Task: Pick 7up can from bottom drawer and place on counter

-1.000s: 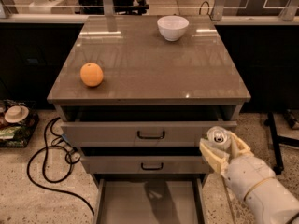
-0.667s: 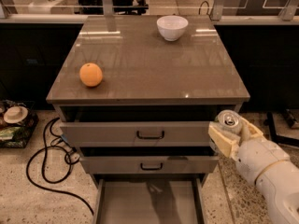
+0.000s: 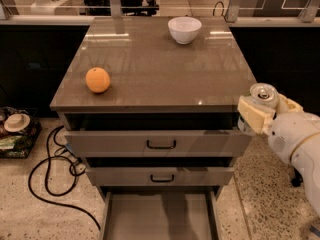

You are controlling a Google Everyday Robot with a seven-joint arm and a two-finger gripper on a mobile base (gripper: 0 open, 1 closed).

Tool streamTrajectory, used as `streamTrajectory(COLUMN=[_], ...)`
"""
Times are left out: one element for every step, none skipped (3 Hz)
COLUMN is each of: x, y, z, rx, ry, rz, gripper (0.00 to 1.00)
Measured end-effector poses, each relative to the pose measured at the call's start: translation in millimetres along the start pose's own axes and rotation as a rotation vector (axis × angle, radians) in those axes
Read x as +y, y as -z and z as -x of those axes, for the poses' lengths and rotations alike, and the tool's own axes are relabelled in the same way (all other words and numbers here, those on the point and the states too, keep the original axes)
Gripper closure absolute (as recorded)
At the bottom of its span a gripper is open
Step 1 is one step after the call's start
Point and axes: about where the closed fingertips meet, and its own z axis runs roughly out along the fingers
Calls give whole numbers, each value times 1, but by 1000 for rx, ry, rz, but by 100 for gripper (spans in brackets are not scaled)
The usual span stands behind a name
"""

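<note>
Speckled terrazzo floor (image 3: 262, 184) surrounds a grey cabinet whose glossy brown tabletop (image 3: 160, 69) fills the middle of the camera view. An orange (image 3: 97, 80) sits on the tabletop near its left front edge, and a white bowl (image 3: 184, 29) stands upright near the back edge, right of centre and well apart from the orange. Below the tabletop, two upper drawers (image 3: 157, 143) with black handles are pulled out slightly, and the bottom drawer (image 3: 160, 214) is drawn out far enough to show its flat grey floor. The gripper (image 3: 265, 106) is in the air just off the tabletop's front right corner, at about the height of its edge, on a white arm (image 3: 300, 139) entering from the lower right. Its cream fingers (image 3: 252, 113) are clamped on either side of the 7up can (image 3: 263, 92), which is upright with its silver top and pull tab facing up. Black cables (image 3: 50, 179) loop across the floor to the left of the cabinet.
</note>
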Motion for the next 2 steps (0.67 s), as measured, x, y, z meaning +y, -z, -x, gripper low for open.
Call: streamTrajectory(x=[-14,-44], y=[-22,-85], z=[27,35], rx=[-22,36], ry=[-18,-25], rz=[10,14], gripper=[100,100])
